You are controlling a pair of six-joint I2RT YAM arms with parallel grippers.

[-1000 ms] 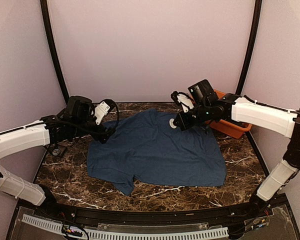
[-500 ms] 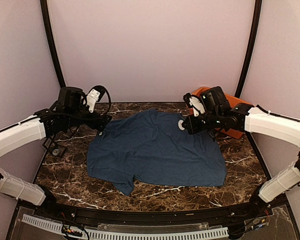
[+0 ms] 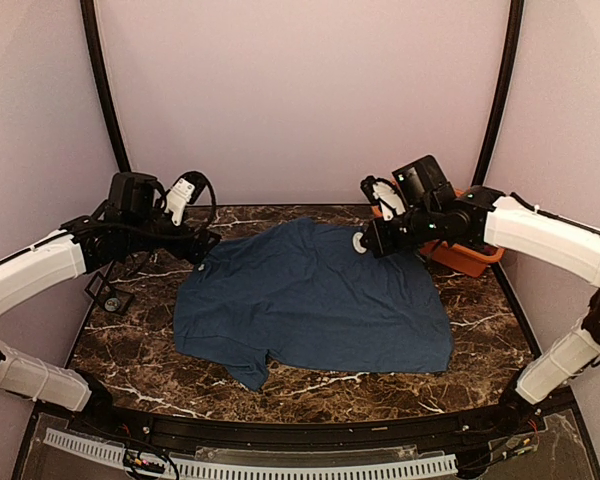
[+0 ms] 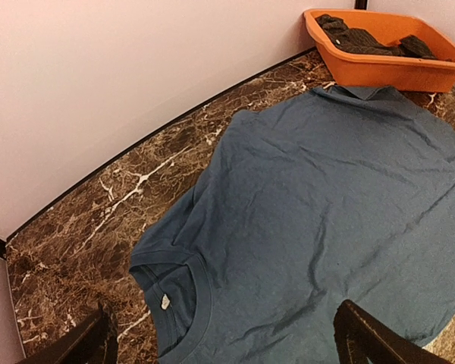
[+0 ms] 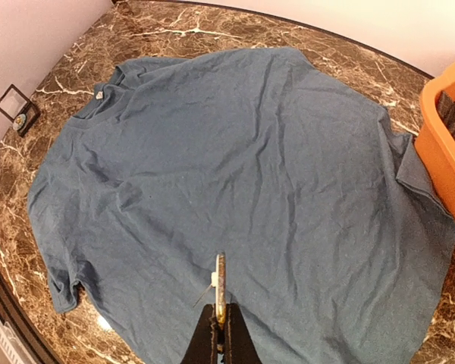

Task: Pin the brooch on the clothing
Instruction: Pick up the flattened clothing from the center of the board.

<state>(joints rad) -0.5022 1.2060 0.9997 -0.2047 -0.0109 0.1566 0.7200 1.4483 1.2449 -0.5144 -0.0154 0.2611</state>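
Brooch: small pale round disc, thin rim edge-on, pinched in my right gripper, tips closed on it, bottom centre of the right wrist view.
Clothing: big navy-blue soft T-shirt, lightly creased, spread flat under and ahead of the brooch, collar upper left.
Left gripper: my fingers wide apart, empty, by the collar.
Far: orange plastic tub, right edge, on the brown veined marble table.

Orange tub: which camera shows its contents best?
Left wrist: the orange tub is seen nearly whole, dark fabric inside. Top external has the right arm covering most of it; right wrist shows only one wall at the frame edge.
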